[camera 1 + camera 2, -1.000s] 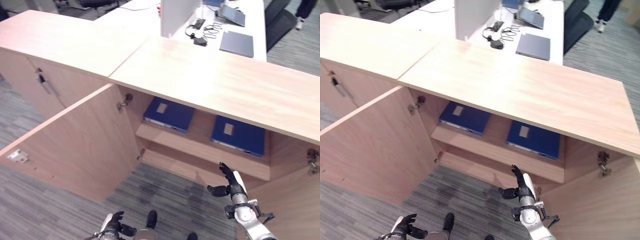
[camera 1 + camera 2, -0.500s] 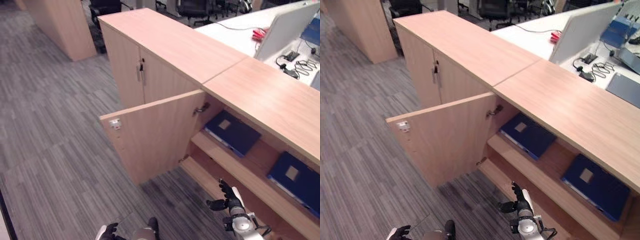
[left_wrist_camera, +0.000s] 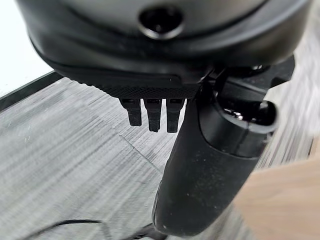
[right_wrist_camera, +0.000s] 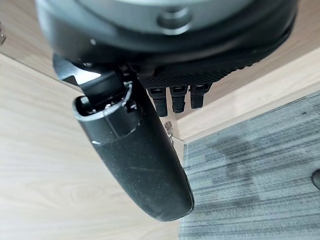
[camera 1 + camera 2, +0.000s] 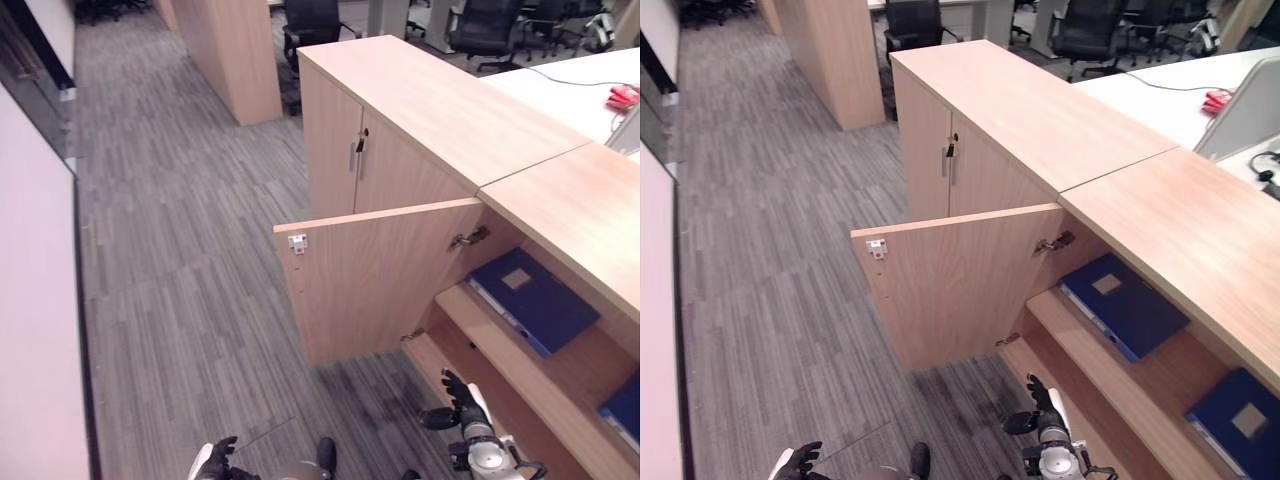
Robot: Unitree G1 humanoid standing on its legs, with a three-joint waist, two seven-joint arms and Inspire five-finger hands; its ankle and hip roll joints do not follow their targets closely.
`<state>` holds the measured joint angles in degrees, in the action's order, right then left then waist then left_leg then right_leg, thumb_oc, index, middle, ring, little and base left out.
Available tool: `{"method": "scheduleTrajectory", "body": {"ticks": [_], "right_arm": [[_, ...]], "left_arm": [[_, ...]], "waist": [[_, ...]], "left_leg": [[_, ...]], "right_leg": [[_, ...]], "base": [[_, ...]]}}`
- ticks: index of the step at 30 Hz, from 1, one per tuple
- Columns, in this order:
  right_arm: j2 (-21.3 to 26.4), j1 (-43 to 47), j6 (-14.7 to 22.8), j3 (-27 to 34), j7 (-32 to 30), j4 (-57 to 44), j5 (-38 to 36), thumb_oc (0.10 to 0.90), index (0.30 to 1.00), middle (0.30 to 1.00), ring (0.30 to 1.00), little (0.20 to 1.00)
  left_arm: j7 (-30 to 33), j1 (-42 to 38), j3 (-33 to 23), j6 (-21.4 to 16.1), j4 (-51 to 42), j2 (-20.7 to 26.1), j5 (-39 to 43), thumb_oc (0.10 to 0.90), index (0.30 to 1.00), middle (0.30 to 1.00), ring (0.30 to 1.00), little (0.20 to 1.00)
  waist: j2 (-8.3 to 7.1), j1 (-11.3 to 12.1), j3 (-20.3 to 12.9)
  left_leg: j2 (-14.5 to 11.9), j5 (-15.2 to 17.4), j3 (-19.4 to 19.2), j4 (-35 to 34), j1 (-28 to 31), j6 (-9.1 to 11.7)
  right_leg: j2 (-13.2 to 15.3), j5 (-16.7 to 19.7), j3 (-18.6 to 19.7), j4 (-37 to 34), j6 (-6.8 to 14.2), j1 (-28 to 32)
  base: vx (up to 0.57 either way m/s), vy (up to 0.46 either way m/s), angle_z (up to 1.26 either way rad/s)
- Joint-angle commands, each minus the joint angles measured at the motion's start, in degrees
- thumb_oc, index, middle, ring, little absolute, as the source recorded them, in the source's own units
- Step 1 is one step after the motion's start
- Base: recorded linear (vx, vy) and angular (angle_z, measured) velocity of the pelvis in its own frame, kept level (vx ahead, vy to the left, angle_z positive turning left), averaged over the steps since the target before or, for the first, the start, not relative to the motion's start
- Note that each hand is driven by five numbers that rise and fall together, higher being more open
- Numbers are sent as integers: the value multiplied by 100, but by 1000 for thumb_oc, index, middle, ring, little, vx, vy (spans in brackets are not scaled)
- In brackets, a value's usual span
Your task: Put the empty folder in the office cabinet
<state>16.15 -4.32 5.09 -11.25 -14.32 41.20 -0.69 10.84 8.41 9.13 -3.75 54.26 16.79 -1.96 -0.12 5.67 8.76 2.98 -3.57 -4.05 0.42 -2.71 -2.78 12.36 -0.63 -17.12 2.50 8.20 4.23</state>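
Observation:
The office cabinet stands with its left door swung open. Inside, a blue folder lies flat on the middle shelf, and a second blue folder lies further right on the same shelf. My right hand hangs low in front of the cabinet's bottom shelf, open and holding nothing; its thumb sticks out straight in the right wrist view. My left hand hangs low over the carpet, open and holding nothing, thumb extended.
A shut cabinet with metal handles adjoins the open one on the left. Grey carpet stretches away to the left. Another wooden cabinet and office chairs stand at the back. A white wall runs along the far left.
The camera has swung to the left, so the cabinet now sits at the right and more carpet shows. Both hands stay low and hold nothing.

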Motion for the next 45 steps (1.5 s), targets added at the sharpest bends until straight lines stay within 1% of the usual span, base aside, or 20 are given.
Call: {"method": "scheduleTrajectory", "body": {"ticks": [1, 7, 8, 9, 13, 14, 15, 16, 17, 19, 20, 21, 23, 27, 32, 36, 37, 41, 44, 45], "right_arm": [[211, 159, 314, 312, -218, -277, -138, 800, 900, 900, 900, 900], [139, 26, 268, 279, -132, -354, -93, 800, 900, 900, 900, 900], [150, -20, 264, 246, -91, -354, -72, 800, 900, 900, 900, 900], [149, -20, 264, 245, -91, -354, -72, 800, 900, 900, 900, 900], [230, -143, 259, 145, 49, -432, -35, 800, 900, 900, 900, 900], [277, -172, 272, 79, 116, -419, -42, 800, 900, 900, 900, 900], [272, -167, 272, 81, 116, -418, -43, 800, 900, 900, 900, 900], [332, -196, 292, 21, 177, -427, -61, 800, 900, 900, 900, 900], [326, -191, 291, 23, 178, -428, -62, 800, 900, 900, 900, 900], [383, -222, 304, -50, 246, -415, -76, 800, 900, 900, 900, 900], [428, -218, 315, -116, 281, -409, -74, 800, 900, 900, 900, 900], [426, -216, 315, -114, 281, -408, -73, 800, 900, 900, 900, 900], [484, -242, 333, -179, 339, -436, -91, 800, 900, 900, 900, 900], [512, -212, 328, -204, 370, -340, -121, 800, 900, 900, 900, 900], [491, -149, 269, -223, 375, -310, -126, 800, 900, 900, 900, 900], [453, -115, 217, -199, 357, -263, -123, 800, 900, 900, 900, 900], [418, -85, 179, -169, 342, -193, -111, 800, 900, 900, 900, 900], [354, -66, 135, -108, 326, -130, -102, 800, 900, 900, 900, 900], [286, -77, 84, 36, 316, -76, -86, 800, 900, 900, 900, 900], [286, -78, 84, 35, 316, -77, -86, 800, 900, 900, 900, 900]], "left_arm": [[161, -614, -178, -503, -811, 126, 597, 800, 900, 900, 900, 900], [270, -929, -635, -618, -1448, 213, 1321, 800, 900, 900, 900, 900], [331, -1132, -780, -673, -1660, 324, 1590, 800, 900, 900, 900, 900], [331, -1132, -781, -673, -1660, 325, 1591, 800, 900, 900, 900, 900], [400, -1797, -987, -739, -1749, 763, 2031, 800, 900, 900, 900, 900], [394, -2145, -974, -761, -1609, 1019, 2125, 800, 900, 900, 900, 900], [391, -2159, -970, -767, -1595, 1025, 2130, 800, 900, 900, 900, 900], [367, -2498, -953, -782, -1447, 1339, 2173, 800, 900, 900, 900, 900], [362, -2516, -948, -789, -1429, 1349, 2179, 800, 900, 900, 900, 900], [335, -2955, -872, -780, -1196, 1682, 2285, 800, 900, 900, 900, 900], [330, -3347, -776, -794, -1019, 1916, 2362, 800, 900, 900, 900, 900], [329, -3352, -773, -796, -1015, 1917, 2363, 800, 900, 900, 900, 900], [305, -3793, -562, -809, -1081, 2205, 2268, 800, 900, 900, 900, 900], [269, -4282, -279, -836, -1156, 2336, 2213, 800, 900, 900, 900, 900], [163, -4601, 65, -827, -1402, 2117, 2303, 800, 900, 900, 900, 900], [11, -4453, 244, -834, -1819, 1821, 2366, 800, 900, 900, 900, 900], [-151, -4241, 377, -849, -2144, 1540, 2463, 800, 900, 900, 900, 900], [-340, -3806, 507, -844, -2661, 1186, 2503, 800, 900, 900, 900, 900], [-669, -3052, 575, -792, -3362, 875, 2526, 800, 900, 900, 900, 900], [-668, -3049, 574, -791, -3364, 875, 2525, 800, 900, 900, 900, 900]], "waist": [[-46, -27, -212], [-40, -128, -314], [-36, -188, -334], [-36, -187, -331], [-10, -340, -365], [6, -411, -392], [2, -407, -385], [13, -478, -408], [8, -474, -401], [27, -560, -431], [30, -603, -433], [28, -601, -431], [13, -671, -450], [1, -733, -471], [-29, -776, -465], [-49, -769, -442], [-62, -764, -408], [-87, -741, -362], [-95, -705, -306], [-95, -704, -308]], "left_leg": [[-639, 546, 138, 93, 416, 629], [-740, 432, 63, -176, 620, 701], [-773, 403, 6, -248, 693, 729], [-773, 402, 5, -251, 698, 730], [-833, 387, -82, -316, 822, 773], [-854, 382, -118, -340, 870, 793], [-854, 381, -120, -344, 874, 793], [-875, 374, -156, -369, 908, 812], [-876, 373, -158, -372, 911, 813], [-900, 358, -212, -404, 942, 829], [-917, 352, -242, -410, 949, 843], [-917, 352, -243, -410, 950, 843], [-935, 355, -286, -423, 973, 846], [-945, 362, -330, -444, 981, 850], [-936, 378, -350, -457, 979, 838], [-923, 393, -354, -458, 969, 817], [-905, 403, -354, -457, 954, 798], [-876, 426, -339, -453, 943, 765], [-818, 473, -365, -460, 952, 703], [-818, 473, -366, -460, 951, 703]], "right_leg": [[-38, -414, -164, 45, 176, 271], [-130, -364, -128, -209, 151, 421], [-154, -344, -91, -258, 149, 442], [-155, -344, -90, -259, 149, 445], [-198, -330, -14, -287, 139, 459], [-215, -324, 6, -291, 136, 464], [-216, -324, 7, -291, 135, 467], [-243, -317, 54, -306, 138, 465], [-244, -317, 56, -307, 137, 466], [-262, -306, 71, -304, 149, 453], [-271, -295, 102, -303, 156, 438], [-271, -295, 102, -303, 156, 438], [-281, -259, 144, -310, 178, 409], [-287, -221, 166, -323, 205, 387], [-279, -184, 201, -320, 232, 345], [-249, -160, 201, -299, 251, 306], [-225, -146, 185, -279, 262, 286], [-187, -141, 196, -222, 268, 245], [-120, -118, 224, -139, 291, 191], [-119, -118, 226, -139, 291, 189]], "base": [[12, -37, 12], [11, -39, -1], [8, -35, -8], [20, -36, -17], [13, -20, -12], [14, -18, -14], [22, -21, -20], [12, -12, -17], [23, -12, -16], [16, -7, -11], [5, -10, -7], [6, -12, -13], [6, -9, -16], [-2, 3, -6], [0, 0, 0], [-4, 9, 1], [0, 0, 0], [-2, 27, 1], [3, 61, -1], [-5, 59, 0]]}}
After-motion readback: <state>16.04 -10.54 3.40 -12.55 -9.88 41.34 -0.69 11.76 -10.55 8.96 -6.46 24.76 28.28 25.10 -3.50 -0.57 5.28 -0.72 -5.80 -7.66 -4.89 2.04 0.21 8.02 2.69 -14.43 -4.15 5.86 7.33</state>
